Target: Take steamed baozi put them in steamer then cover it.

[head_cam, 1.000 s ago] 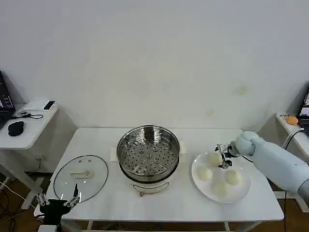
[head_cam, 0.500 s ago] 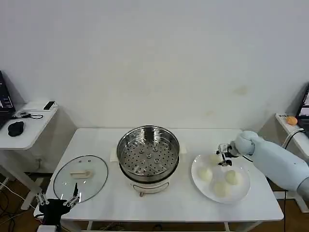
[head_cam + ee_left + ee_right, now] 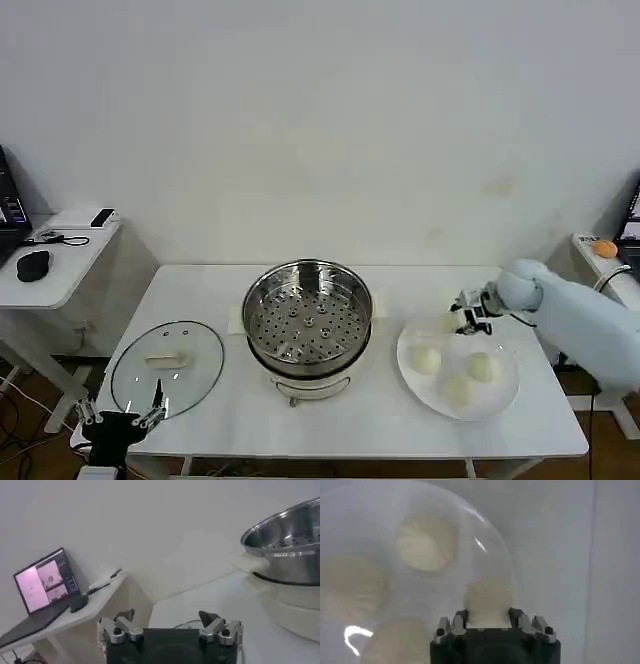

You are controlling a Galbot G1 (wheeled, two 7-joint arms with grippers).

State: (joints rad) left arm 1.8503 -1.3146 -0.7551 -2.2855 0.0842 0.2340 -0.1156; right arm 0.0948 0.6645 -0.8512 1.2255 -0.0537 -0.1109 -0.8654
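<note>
The right gripper has its two fingers clamped on one pale cream-white round steamed baozi, held just above the far edge of the flat white plate. Three more cream buns lie on that plate. Left of it, at the middle of the white table, stands the shiny round stainless-steel steamer, its perforated tray bare. Farther left the clear glass cover with its beige handle lies flat. The left gripper hangs off the table's near-left corner, fingers spread and holding nothing.
</note>
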